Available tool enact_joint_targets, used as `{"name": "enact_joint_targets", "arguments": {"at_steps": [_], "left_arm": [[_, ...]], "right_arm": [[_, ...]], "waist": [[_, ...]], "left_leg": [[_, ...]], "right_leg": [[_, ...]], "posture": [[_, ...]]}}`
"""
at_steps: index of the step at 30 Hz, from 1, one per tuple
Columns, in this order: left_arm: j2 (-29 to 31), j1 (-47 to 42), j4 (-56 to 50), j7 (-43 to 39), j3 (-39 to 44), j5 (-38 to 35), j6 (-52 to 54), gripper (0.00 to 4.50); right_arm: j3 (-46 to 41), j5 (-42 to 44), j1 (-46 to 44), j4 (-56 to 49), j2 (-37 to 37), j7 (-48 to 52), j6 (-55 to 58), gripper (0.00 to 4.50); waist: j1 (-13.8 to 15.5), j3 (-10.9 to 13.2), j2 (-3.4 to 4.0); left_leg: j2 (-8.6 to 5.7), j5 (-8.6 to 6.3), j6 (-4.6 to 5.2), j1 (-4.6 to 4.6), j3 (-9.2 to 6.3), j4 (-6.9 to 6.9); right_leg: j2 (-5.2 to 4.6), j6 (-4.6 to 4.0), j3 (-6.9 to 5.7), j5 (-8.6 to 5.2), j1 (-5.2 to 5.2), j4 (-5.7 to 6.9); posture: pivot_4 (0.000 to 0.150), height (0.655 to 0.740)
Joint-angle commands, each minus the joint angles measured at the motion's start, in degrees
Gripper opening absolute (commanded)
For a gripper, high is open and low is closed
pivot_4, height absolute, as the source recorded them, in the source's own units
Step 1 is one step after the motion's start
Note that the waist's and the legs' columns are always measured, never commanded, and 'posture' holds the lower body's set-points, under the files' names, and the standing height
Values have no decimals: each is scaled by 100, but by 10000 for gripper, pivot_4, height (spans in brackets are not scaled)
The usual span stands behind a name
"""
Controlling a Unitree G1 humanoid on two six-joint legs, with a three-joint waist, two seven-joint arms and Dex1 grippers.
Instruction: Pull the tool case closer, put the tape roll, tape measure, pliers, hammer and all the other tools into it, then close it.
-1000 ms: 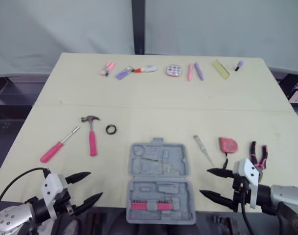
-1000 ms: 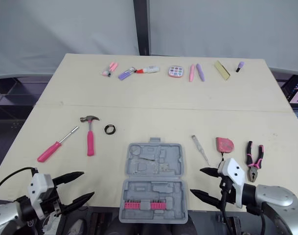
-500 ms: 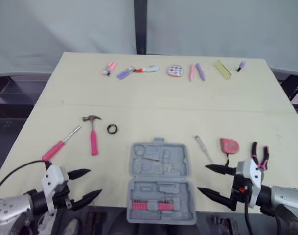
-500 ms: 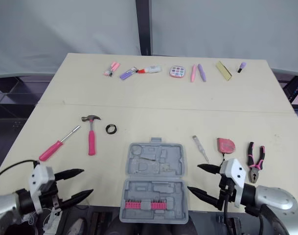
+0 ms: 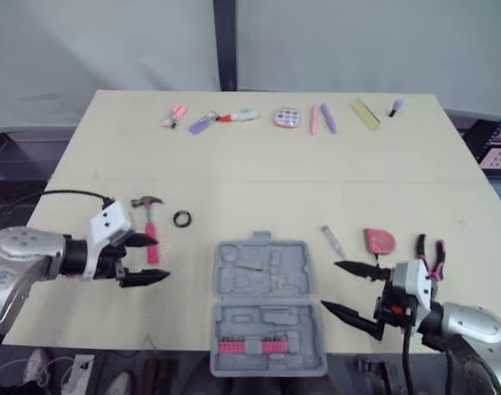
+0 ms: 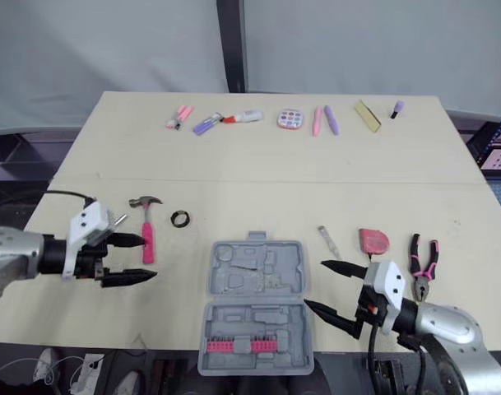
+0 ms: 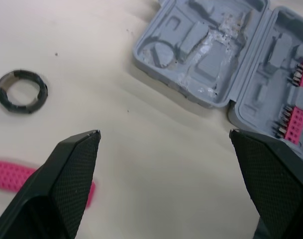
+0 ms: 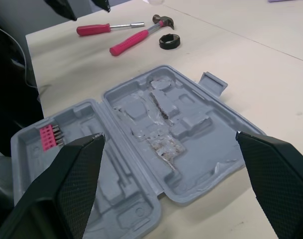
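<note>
Left eye view looks down on a pale surface (image 5: 250,177) with the grey tool case (image 5: 268,306) lying open and flat at the middle of the near edge, a pink rack of bits (image 5: 254,346) in its nearer half; both halves are otherwise bare moulded recesses. The left tool (image 5: 160,258) hangs well above the surface to the left of the case, its two black fingers spread wide and grasping nothing; one finger crosses the pink handle of the hammer (image 5: 149,229), though only in the view, without touching it. The black tape roll (image 5: 182,219) lies just beside the hammer, between it and the case; from the right wrist view a pink-handled screwdriver (image 8: 109,28) lies on the hammer's far side.

The right tool (image 5: 330,285) sits just off the case's right edge, fingers pointing toward it, parted wide and empty. Behind it on the surface are a slim tester screwdriver (image 5: 333,241), the pink tape measure (image 5: 379,241) and, furthest right, the pliers (image 6: 420,263) with pink and black grips; all three lie apart from the case. A row of small pink and purple items (image 5: 287,118) runs along the far edge, well apart from everything else.
</note>
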Motion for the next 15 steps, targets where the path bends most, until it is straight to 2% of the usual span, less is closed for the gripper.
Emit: {"name": "enact_joint_targets", "arguments": {"at_steps": [1,4,7,15], "left_arm": [[94,-780,465,-103,-560,504,71,44568],[67,-1165,652,-289,-926,732,40,44568],[-32,-2055,1211,-193,-1912,1834,-43,44568],[-914,-3624,2046,-621,-3260,2871,477,44568]], "right_arm": [[-162,48,-33,-18,-146,91,-36,44622],[-193,76,-74,81,-231,151,-52,44622],[-275,119,-224,220,-414,274,8,44622],[-398,230,-265,256,-616,383,130,44622]], "waist": [[0,0,0],[-15,0,0],[-4,2,-3],[28,12,-20]], "left_leg": [[-1,0,0,-1,1,0],[-4,0,0,0,2,0],[-6,0,1,-2,5,8],[-21,-2,6,-9,-8,16]], "right_leg": [[3,0,-5,0,-2,2],[2,1,-5,0,-4,9],[2,1,-4,1,-6,13],[-3,4,-6,2,-19,59]], "posture": [[1500,7400],[1500,7400],[1500,7400],[1500,7400]]}}
